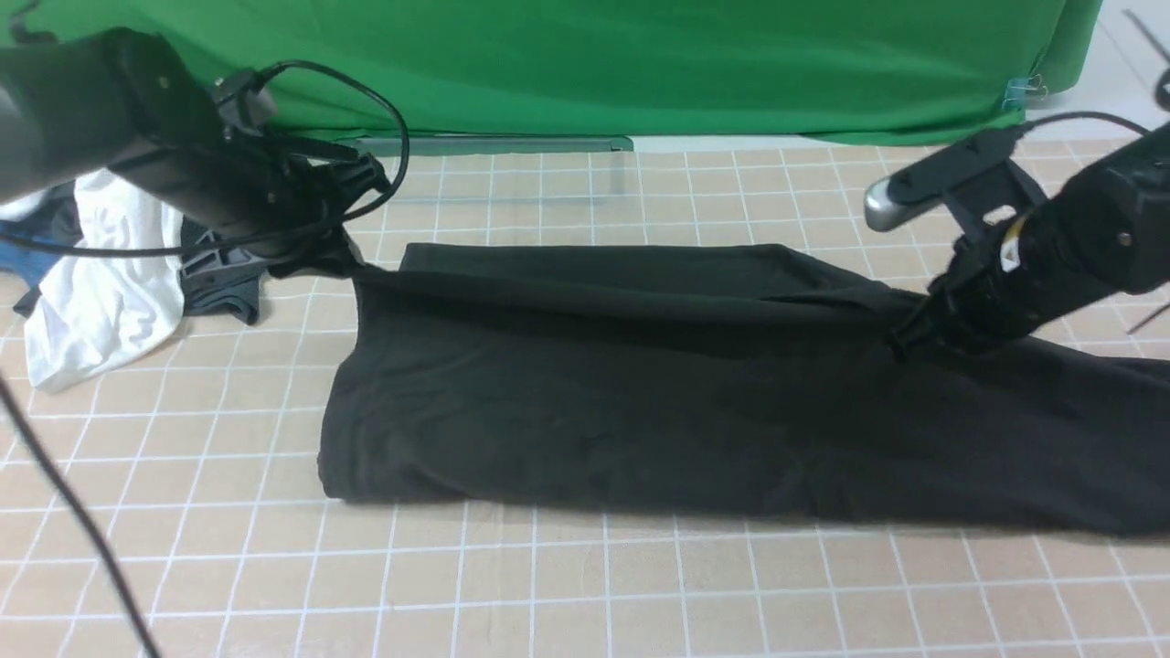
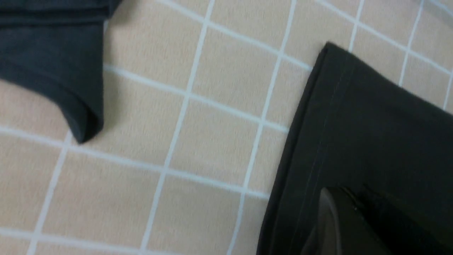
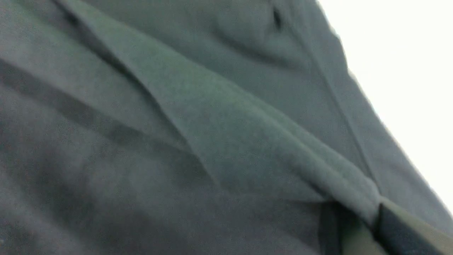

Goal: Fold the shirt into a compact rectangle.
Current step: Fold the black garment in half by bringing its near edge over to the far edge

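At the far left corner of the cloth, my left gripper (image 1: 347, 249) is clamped on the stitched hem of the large black jersey shirt (image 1: 640, 384), and the corner rises off the table toward it. My left wrist view shows one dark finger (image 2: 332, 219) lying on that hem. At the right, my right gripper (image 1: 907, 340) pinches a raised ridge of the same fabric (image 3: 247, 141). The ridge narrows to where the cloth disappears between the pads (image 3: 400, 226).

The shirt lies as a long band across the beige table with its white grid lines (image 1: 548, 585), and its right end runs out of the front view. A crumpled white garment (image 1: 101, 302) and a smaller dark grey garment (image 1: 224, 297) sit just beside my left arm.

My worries from here:
- The right pinch looks thin, so it may hold only the top layer. A pull could peel that layer away and undo the fold beneath.
- If my arms lift unevenly, the band could skew and the edges would not line up.
- A careless swing of my left arm could snag the grey garment or the loose black cable (image 1: 366, 100).
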Controlling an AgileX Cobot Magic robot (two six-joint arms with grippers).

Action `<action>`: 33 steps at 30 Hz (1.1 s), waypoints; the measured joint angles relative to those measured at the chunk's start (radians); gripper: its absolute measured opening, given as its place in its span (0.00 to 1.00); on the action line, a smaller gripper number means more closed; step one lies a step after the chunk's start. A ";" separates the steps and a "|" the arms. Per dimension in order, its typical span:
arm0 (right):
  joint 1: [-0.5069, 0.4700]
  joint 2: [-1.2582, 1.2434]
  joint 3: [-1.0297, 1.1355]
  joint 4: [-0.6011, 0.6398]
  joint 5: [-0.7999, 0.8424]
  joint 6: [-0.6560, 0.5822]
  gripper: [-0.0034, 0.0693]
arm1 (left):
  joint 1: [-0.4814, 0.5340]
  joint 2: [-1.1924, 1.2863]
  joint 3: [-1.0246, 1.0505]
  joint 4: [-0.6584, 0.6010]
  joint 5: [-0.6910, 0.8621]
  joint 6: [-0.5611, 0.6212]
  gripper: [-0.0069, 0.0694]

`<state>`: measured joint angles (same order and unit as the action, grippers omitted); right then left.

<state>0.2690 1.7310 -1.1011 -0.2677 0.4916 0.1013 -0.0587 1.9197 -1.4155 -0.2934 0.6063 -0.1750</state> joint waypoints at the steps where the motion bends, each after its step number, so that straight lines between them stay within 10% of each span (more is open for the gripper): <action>1: 0.000 0.012 -0.005 -0.005 -0.020 -0.004 0.18 | 0.000 0.015 -0.018 0.000 -0.007 0.000 0.11; 15: -0.006 0.115 -0.032 -0.048 -0.187 -0.007 0.38 | 0.000 0.110 -0.087 0.000 -0.150 0.000 0.11; 33: -0.006 0.306 -0.447 0.245 0.181 0.015 0.53 | 0.000 0.110 -0.088 0.000 -0.111 0.000 0.11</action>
<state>0.2627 2.0367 -1.5483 -0.0228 0.6726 0.1168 -0.0587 2.0299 -1.5039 -0.2934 0.4951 -0.1750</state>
